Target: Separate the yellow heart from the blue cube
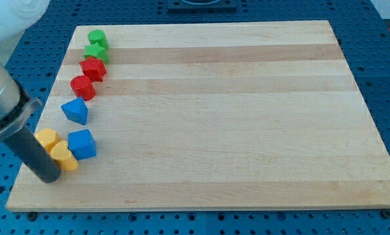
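My tip (49, 177) rested on the wooden surface (234, 117) near its 8 o'clock corner. The end effector was a plain dark rod with nothing to part or close, so no clamped or apart state applied. The tip sat just at 7 o'clock of the yellow heart (64, 157), touching it or very nearly so; I could not tell which. The heart pressed against the blue cube (82, 144), which lay at its 2 o'clock. A second yellow block (46, 138), its shape unclear, touched the heart at 11 o'clock. Farther toward 12 o'clock along the view's left edge stood a blue triangular block (75, 111), two red blocks (82, 87) (93, 68), and two green blocks (97, 51) (97, 38).
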